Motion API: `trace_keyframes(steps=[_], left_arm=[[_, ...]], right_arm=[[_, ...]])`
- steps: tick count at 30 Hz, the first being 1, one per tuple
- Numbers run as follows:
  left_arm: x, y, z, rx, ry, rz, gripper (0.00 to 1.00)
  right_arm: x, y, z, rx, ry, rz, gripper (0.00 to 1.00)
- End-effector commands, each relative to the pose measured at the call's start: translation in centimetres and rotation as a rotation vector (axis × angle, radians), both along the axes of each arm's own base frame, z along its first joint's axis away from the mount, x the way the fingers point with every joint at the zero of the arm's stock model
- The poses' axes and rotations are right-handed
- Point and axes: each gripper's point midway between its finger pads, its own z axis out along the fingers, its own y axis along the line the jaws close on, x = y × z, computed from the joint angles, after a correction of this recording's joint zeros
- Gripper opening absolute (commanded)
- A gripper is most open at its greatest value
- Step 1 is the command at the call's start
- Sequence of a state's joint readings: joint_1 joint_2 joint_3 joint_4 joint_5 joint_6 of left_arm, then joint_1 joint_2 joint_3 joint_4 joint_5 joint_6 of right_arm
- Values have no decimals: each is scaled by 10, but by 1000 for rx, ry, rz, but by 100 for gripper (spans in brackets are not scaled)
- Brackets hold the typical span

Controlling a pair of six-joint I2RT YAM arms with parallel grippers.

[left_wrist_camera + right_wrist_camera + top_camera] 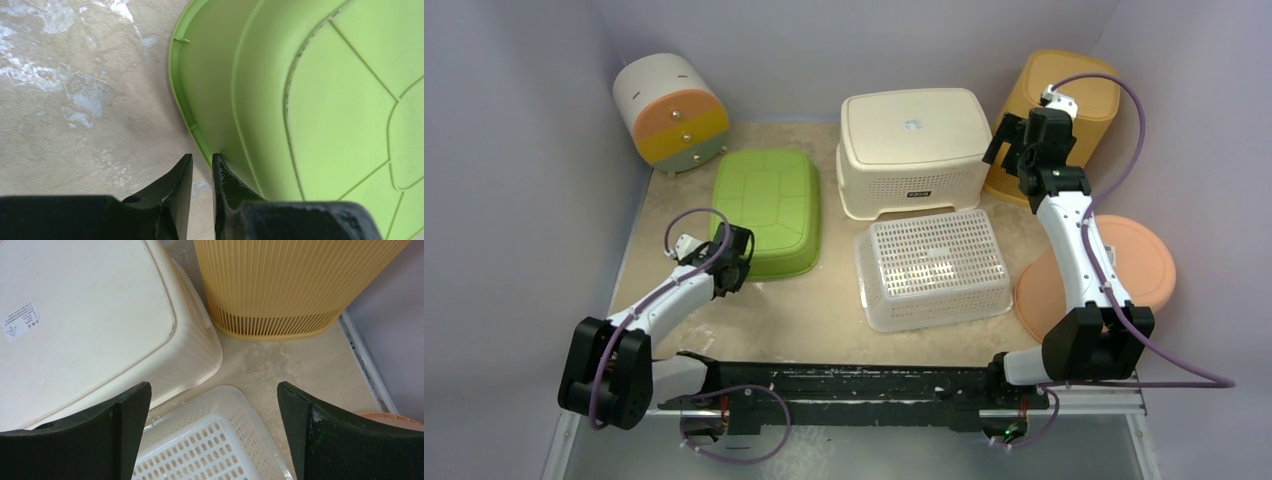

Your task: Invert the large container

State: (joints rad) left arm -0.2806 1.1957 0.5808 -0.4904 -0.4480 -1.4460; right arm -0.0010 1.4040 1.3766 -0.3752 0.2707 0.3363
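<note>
Seemingly the green tub [769,205] is serving as the large container, since it is the only thing a pincer is working on; that is a judgement, as other big bins are standing further right. Starting at 10 o'clock on the worktop [824,310], a round drawer unit [674,110] is sitting apart from the action. Next, at about 9 o'clock from the centre, the tub is lying base up, its ribbed underside facing the ceiling and its mouth pressing down on the worktop, so the flip is looking already done. Its long axis is running from 12 to 6 o'clock. The left pincer [201,159] is sitting low at the tub's 7 o'clock corner, fingers drawn almost together around a thin slit right at the lip; I cannot tell whether they are nipping the rim or merely touching it. The lip is offering the thinnest edge to pinch, which is likely why the pincer is sitting there. Moving right, a cream container [914,125] is resting base up, with a white perforated basket [934,270] just beside it at its 6 o'clock. At 2 o'clock the right pincer [214,386] is hovering high with fingers spread wide, holding nothing, over the gap beside the yellow bin [1084,105], probably waiting out of the left arm's way
</note>
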Motion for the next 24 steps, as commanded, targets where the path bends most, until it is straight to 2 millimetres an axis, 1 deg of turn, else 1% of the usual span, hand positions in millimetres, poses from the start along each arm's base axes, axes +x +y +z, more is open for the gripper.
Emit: trace_keyframes(steps=[1,3,5,7,10,14,17,20,23,24], left_arm=[[24,-3,23,24,-44,-44,19],[22,-3,21,30,-27,-52,24],[20,-2,22,43,-5,-67,34],[19,0,26,75,30,-92,42],[17,5,40,132,73,-136,48],[18,10,68,189,78,-181,51],[22,10,96,207,37,-211,53],[23,6,117,213,11,-249,55],[22,-1,128,231,7,-295,57],[23,-4,131,239,3,-314,57]], right_arm=[[-1,-4,21,-2,-75,-21,98],[-1,-6,23,-12,-80,-30,98],[-1,-9,26,-32,-85,-32,98],[0,-8,26,-43,-84,-18,98],[0,-2,26,-34,-79,11,100],[-1,17,32,-56,-88,50,100],[-1,41,41,-79,-104,101,100],[0,76,50,-70,-118,193,100],[-1,122,57,-56,-131,312,100],[-3,145,59,-56,-133,369,100]])
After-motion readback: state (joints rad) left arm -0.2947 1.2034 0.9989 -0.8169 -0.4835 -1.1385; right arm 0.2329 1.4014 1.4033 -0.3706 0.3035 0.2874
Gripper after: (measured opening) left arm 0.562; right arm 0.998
